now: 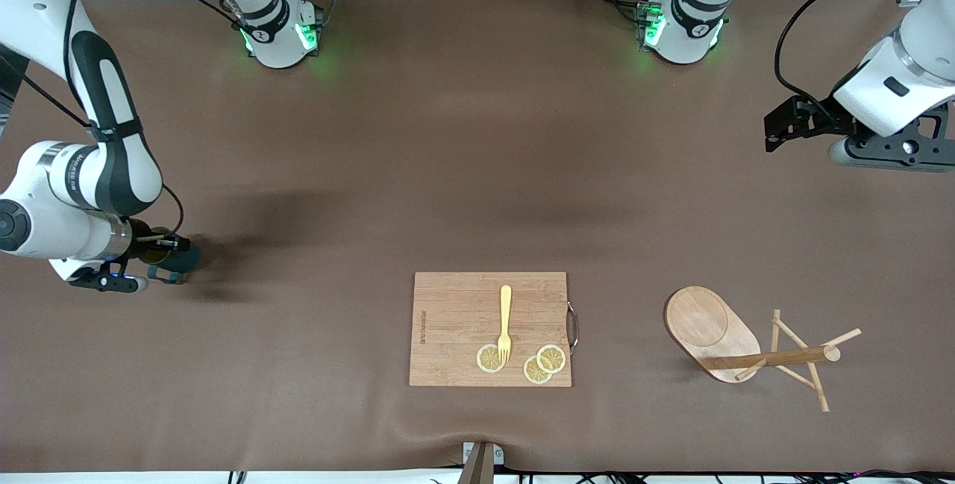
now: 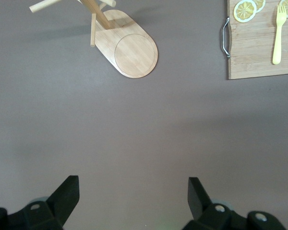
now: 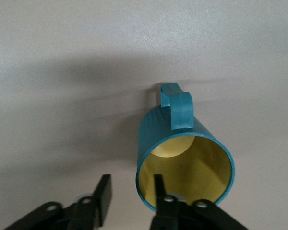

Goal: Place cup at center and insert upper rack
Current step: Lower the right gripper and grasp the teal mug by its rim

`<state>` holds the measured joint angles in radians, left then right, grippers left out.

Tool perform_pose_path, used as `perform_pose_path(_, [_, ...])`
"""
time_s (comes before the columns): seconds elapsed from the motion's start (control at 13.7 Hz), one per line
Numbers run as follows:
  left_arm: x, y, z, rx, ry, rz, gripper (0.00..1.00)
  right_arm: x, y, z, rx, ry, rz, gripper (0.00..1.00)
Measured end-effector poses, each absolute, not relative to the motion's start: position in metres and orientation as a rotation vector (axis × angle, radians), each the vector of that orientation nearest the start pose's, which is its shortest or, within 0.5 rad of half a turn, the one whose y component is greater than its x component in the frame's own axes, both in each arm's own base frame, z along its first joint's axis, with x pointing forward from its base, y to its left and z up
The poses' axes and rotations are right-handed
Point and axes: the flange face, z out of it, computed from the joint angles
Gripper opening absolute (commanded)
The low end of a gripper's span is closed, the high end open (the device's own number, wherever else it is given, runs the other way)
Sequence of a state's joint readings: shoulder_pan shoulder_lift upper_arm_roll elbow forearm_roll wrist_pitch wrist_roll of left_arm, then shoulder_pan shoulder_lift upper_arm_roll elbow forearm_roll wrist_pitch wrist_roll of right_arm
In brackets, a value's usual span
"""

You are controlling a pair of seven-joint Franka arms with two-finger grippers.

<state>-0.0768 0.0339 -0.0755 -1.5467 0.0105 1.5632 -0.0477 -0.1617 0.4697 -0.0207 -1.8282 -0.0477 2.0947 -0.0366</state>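
The dark teal cup [image 1: 181, 259] with a yellow inside stands upright on the mat at the right arm's end of the table, handle [image 3: 179, 108] toward the front. My right gripper [image 3: 132, 184] is low at its mouth, straddling the rim: one finger inside, the other outside with a gap to the wall [image 3: 156, 129]. The right gripper [image 1: 158, 256] is closing. The wooden upper rack [image 1: 703, 325] rests near the left arm's end, and its post [image 1: 780, 357] slants outward. My left gripper [image 1: 780, 130] waits open above the mat, the upper rack [image 2: 134, 50] showing in its wrist view.
A rectangular wooden cutting board [image 1: 455, 320] lies in the middle near the front camera, with a yellow fork [image 1: 505, 320] and three lemon slices [image 1: 550, 358] on it. A metal handle [image 1: 573, 326] is on its side toward the rack. Brown mat covers the table.
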Motion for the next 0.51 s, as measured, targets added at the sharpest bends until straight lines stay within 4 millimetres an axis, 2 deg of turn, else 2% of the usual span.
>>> perform_pose_path(0.15, [0.563,-0.084,0.609,-3.128,0.162,0.031,1.00,0.612,-0.116,0.258,-3.145,0.174,0.328,0.19])
perform_pose_path(0.22, [0.567,-0.083,0.604,-3.129,0.160,0.034,1.00,0.612,-0.118,0.256,-3.146,0.169,0.320,0.07])
perform_pose_path(0.29, [0.572,-0.082,0.597,-3.130,0.156,0.032,1.00,0.612,-0.121,0.253,-3.146,0.161,0.316,0.00])
perform_pose_path(0.51, [0.584,-0.084,0.585,-3.134,0.158,0.006,1.00,0.611,-0.120,0.252,-3.144,0.136,0.323,0.00])
